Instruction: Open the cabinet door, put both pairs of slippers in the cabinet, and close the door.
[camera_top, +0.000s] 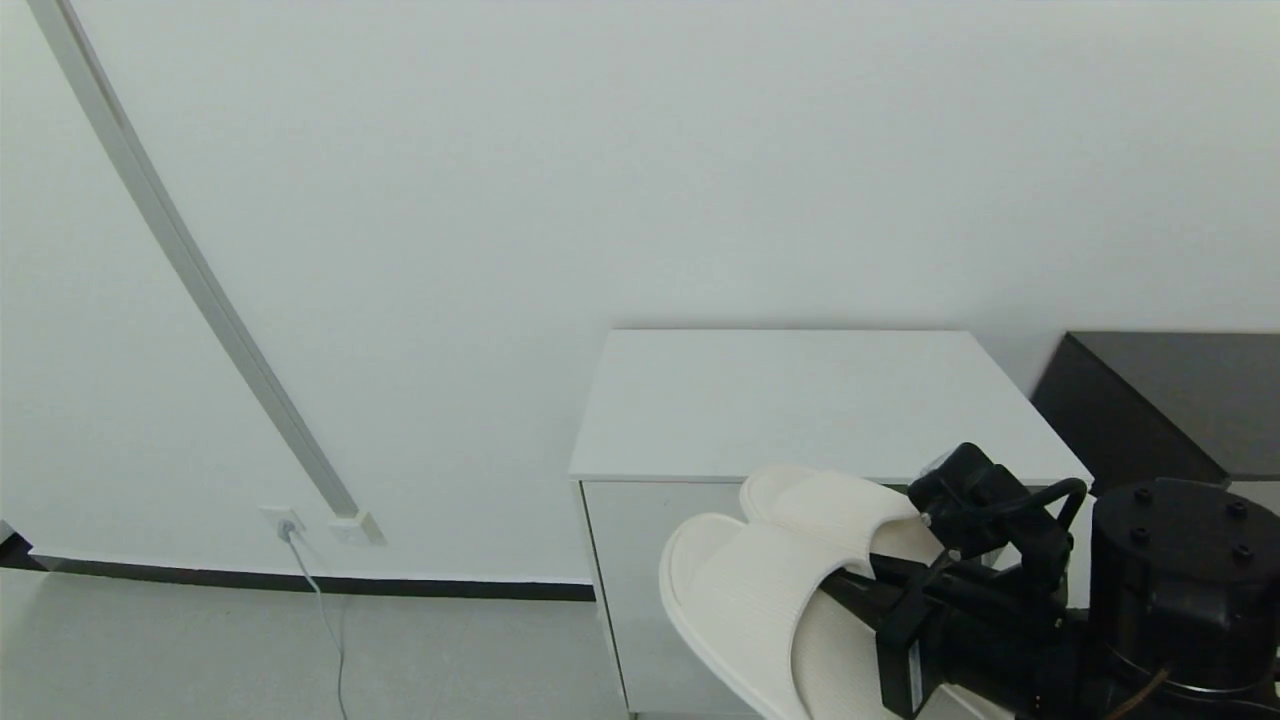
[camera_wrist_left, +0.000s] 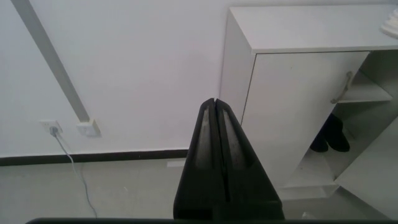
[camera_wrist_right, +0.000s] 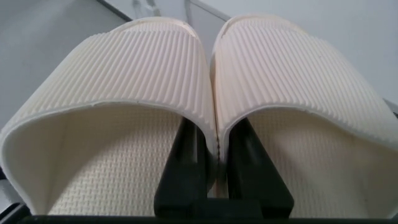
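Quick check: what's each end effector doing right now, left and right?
Left end effector: shut, holding nothing.
Right end effector: shut on the pair of white ribbed fabric slippers, pinching their adjoining inner sides.

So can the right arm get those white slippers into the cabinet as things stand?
Probably yes: the right claw grips the slippers in front of the cabinet, which stands open on one side, with a bare shelf inside.
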